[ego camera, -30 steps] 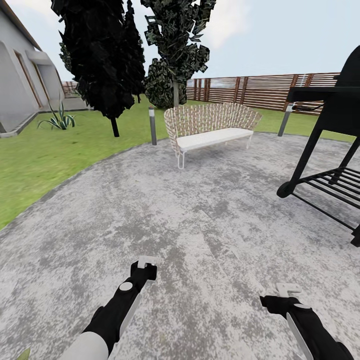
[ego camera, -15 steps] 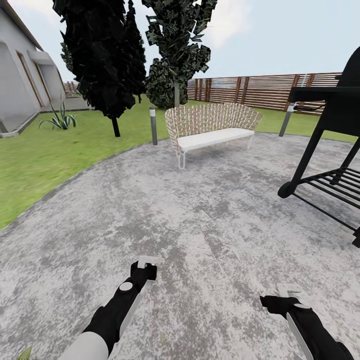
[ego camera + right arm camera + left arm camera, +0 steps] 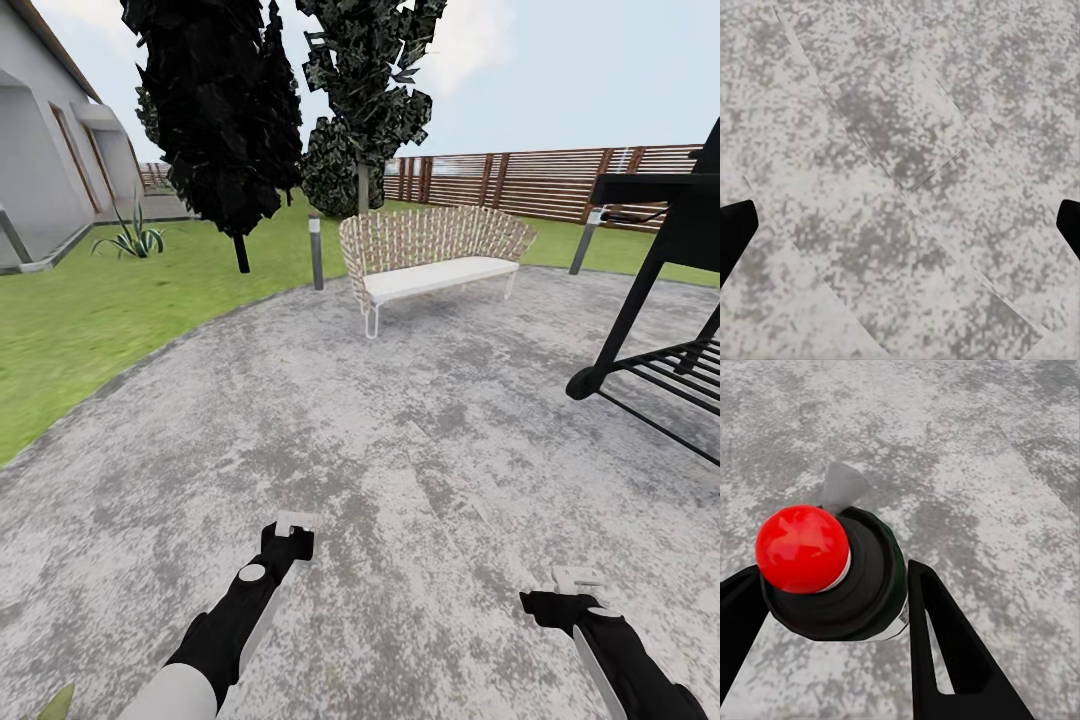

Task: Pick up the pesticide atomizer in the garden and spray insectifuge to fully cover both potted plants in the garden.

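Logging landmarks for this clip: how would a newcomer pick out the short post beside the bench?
Start at the round grey gravel patio and find the woven bench at its far edge. Just left of the bench stands the short post, on the patio's rim. It is a slim, dark grey upright with a pale top, thinner than the tree trunks behind.

A round grey gravel patio covers the ground, with green lawn at its left. A woven bench stands at the far edge, a black grill at the right. Behind are dark trees, a brown slatted fence and a grey house. The sky is pale blue.
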Tool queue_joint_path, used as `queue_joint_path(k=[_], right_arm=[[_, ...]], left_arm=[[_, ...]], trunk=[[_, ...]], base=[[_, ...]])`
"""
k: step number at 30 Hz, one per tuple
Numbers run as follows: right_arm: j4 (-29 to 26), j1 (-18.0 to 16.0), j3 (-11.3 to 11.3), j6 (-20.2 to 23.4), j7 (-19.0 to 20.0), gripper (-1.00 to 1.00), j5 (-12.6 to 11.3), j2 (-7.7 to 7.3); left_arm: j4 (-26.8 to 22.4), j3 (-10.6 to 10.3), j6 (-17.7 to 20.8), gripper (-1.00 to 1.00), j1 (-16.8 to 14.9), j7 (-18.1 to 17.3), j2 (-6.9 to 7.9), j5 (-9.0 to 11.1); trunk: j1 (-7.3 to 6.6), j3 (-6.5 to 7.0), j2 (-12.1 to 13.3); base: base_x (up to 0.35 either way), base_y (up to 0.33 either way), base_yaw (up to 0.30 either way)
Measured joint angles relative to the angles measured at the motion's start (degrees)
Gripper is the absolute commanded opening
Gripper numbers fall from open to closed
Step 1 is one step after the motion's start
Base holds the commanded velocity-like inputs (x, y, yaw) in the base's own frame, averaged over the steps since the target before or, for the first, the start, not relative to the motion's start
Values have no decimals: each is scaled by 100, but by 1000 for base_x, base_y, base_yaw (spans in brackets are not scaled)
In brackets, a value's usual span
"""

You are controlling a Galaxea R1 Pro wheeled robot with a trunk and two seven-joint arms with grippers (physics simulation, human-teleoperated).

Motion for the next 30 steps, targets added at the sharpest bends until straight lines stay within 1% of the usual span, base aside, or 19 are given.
queue_joint_path(k=[2,14,17,20,30], right_arm=[[-1,0,0,0,0,100,0,0],[7,0,9,0,0,100,-9,2],[13,3,9,-3,7,100,-22,1],[16,1,8,-8,8,100,-16,1],[16,-1,2,-9,8,100,-21,6]], left_arm=[[0,0,2,-100,0,0,0,0],[0,12,18,-100,0,14,5,-4],[-46,23,111,-100,0,15,13,-7],[-148,19,281,-100,0,16,10,-1],[-183,25,322,-100,0,8,32,-6]], trunk=[[0,0,0],[-263,215,480],[-329,269,600],[-395,323,720],[-615,502,1121]], base=[[0,0,0],[0,0,0],[0,0,0],[0,0,0],[0,0,0]])
